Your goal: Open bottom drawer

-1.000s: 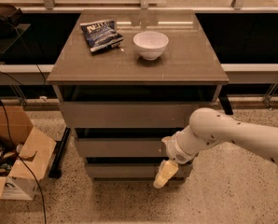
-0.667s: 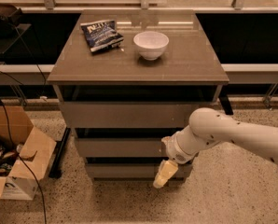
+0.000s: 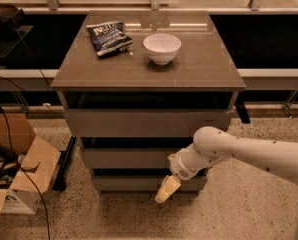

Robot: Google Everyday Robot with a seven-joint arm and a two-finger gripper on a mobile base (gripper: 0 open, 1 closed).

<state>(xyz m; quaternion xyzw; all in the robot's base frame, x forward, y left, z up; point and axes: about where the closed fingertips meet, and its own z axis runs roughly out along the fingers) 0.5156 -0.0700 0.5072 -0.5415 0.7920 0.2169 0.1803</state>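
The bottom drawer (image 3: 131,183) is the lowest and shortest of three plain grey-brown fronts under the table top. It sits flush and closed. My white arm reaches in from the right. My gripper (image 3: 167,189), with pale yellow fingers pointing down and left, hangs in front of the right half of the bottom drawer's front. It covers part of that front. Whether it touches the drawer I cannot tell.
On the table top (image 3: 199,69) lie a dark blue chip bag (image 3: 109,38) and a white bowl (image 3: 162,48). An open cardboard box (image 3: 19,171) with cables stands on the speckled floor at the left. A dark shelf runs behind the table.
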